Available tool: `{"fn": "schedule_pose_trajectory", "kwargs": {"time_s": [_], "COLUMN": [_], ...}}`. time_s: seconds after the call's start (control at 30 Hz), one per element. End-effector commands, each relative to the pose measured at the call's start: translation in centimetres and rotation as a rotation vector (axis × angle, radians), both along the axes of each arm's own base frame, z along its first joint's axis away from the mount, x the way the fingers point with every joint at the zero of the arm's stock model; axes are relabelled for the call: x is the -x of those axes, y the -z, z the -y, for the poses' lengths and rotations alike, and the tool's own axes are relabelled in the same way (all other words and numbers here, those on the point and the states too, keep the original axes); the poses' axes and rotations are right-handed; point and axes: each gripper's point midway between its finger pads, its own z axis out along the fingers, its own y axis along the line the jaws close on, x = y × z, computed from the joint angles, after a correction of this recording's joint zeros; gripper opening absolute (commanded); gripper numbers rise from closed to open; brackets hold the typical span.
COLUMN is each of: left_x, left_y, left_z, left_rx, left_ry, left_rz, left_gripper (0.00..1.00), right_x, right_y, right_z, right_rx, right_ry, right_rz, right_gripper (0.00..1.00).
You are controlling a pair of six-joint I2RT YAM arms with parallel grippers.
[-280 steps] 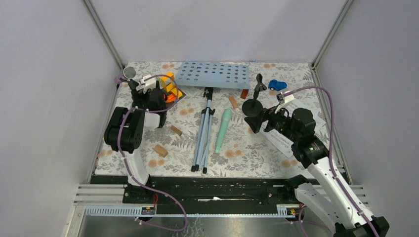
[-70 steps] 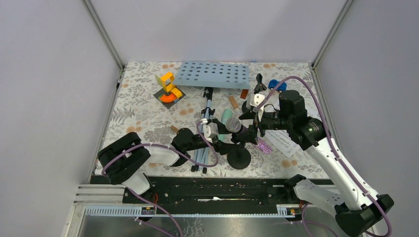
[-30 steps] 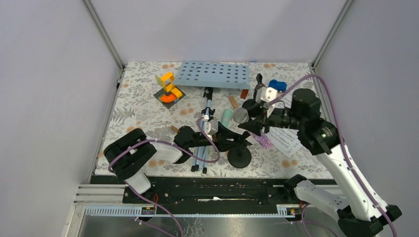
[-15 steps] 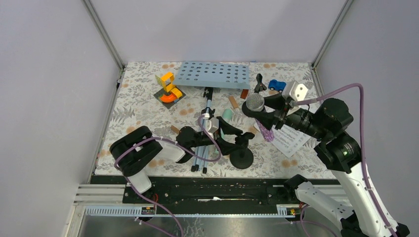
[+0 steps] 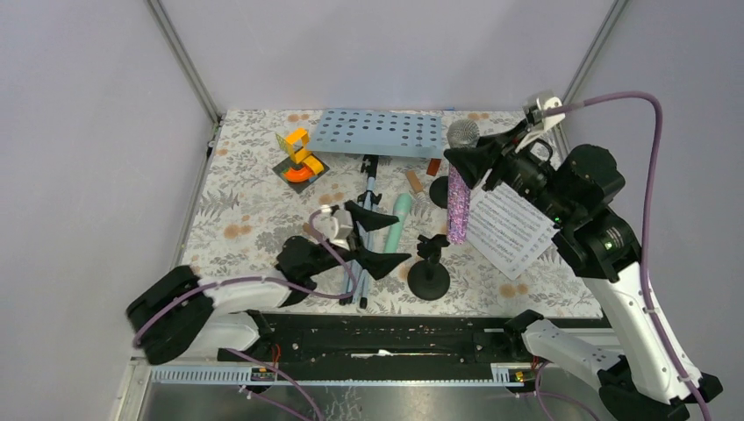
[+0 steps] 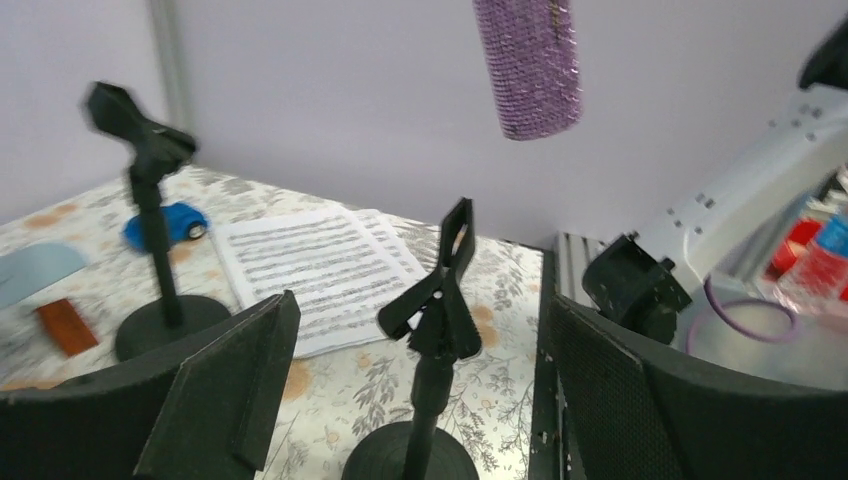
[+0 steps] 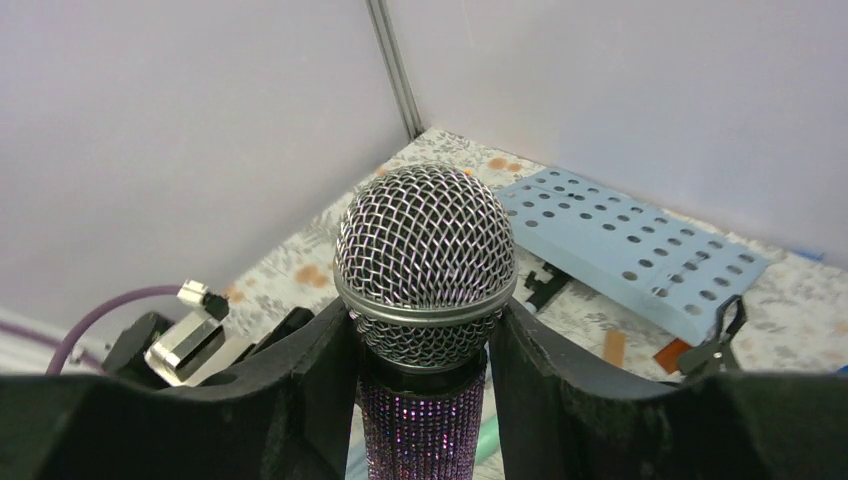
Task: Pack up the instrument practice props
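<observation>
My right gripper (image 5: 467, 163) is shut on the purple glitter microphone (image 5: 457, 202) just under its mesh head and holds it upright, high above the table. The grip shows close in the right wrist view (image 7: 425, 300). My left gripper (image 5: 382, 239) is open and empty, well above the table, just left of a black round-based mic holder (image 5: 429, 268). In the left wrist view that holder (image 6: 437, 320) stands between my spread fingers. The second holder (image 6: 150, 220) stands farther back. The mint-green microphone (image 5: 399, 221) lies beside the tripod legs (image 5: 365, 230) of the pale blue rack (image 5: 379, 132). Sheet music (image 5: 511, 230) lies at the right.
An orange and yellow toy (image 5: 299, 158) sits at the back left. Small brown blocks (image 5: 414, 181) lie near the rack. A blue toy car (image 6: 165, 225) sits by the far holder. Grey walls close three sides.
My right gripper has risen and swung back right, lifting the purple microphone well above the table. My left gripper has drawn back left from the near holder and stays open.
</observation>
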Motion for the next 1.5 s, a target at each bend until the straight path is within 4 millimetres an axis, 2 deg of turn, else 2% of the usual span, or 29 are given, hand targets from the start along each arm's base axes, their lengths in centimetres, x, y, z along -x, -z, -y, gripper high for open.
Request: {"fn": "schedule_pose_trajectory", "kwargs": {"time_s": [0.0, 0.07, 0.17, 0.23, 0.33, 0.4, 0.57, 0.73, 0.83, 1.0, 1.13, 1.33, 1.47], "left_x": [-2.6, -4.3, -5.5, -5.7, -5.3, -4.9, -3.6, -2.9, -2.5, -2.2, -2.3, -2.2, -2.1], "left_y": [0.3, 0.6, 0.9, 1.1, 0.4, -0.4, -2.6, -3.0, -2.6, -1.5, -1.6, -1.5, -1.5], "left_z": [-4.0, -6.6, -10.7, -13.4, -16.8, -18.6, -22.4, -25.8, -26.7, -27.7, -27.9, -27.4, -27.5], "left_rx": [-0.011, -0.023, -0.054, -0.076, -0.102, -0.112, -0.101, -0.132, -0.147, -0.155, -0.14, -0.16, -0.156], "left_ry": [-0.254, -0.424, -0.637, -0.755, -0.876, -0.933, -1.026, -1.137, -1.161, -1.195, -1.207, -1.181, -1.179], "left_rz": [-0.18, -0.312, -0.478, -0.552, -0.589, -0.595, -0.608, -0.597, -0.596, -0.61, -0.614, -0.613, -0.613], "left_gripper": [0.99, 0.99, 0.99, 0.99, 0.99, 0.99, 0.99, 0.99, 0.99, 0.99, 0.99, 0.99, 0.99], "right_x": [-2.4, -3.7, -5.1, -5.6, -6.7, -7.9, -10.3, -11.4, -12.0, -12.3, -12.7, -14.1, -15.1], "right_y": [-1.9, -0.6, 1.3, 2.8, 5.3, 7.3, 14.2, 18.9, 22.4, 27.3, 29.6, 32.7, 34.6], "right_z": [-0.4, -1.1, -3.1, -5.8, -9.0, -10.2, -11.7, -13.0, -13.4, -12.1, -11.8, -11.9, -11.0], "right_rx": [-0.217, -0.25, -0.264, -0.237, -0.183, -0.152, -0.038, 0.128, 0.203, 0.373, 0.412, 0.368, 0.38], "right_ry": [0.091, 0.117, 0.15, 0.162, 0.207, 0.272, 0.437, 0.58, 0.631, 0.732, 0.744, 0.71, 0.737], "right_rz": [-0.132, -0.2, -0.272, -0.31, -0.373, -0.429, -0.584, -0.613, -0.655, -0.689, -0.727, -0.822, -0.856], "right_gripper": [0.0, 0.0, 0.0, 0.0, 0.0, 0.0, 0.0, 0.0, 0.0, 0.02, 0.01, 0.0, 0.03]}}
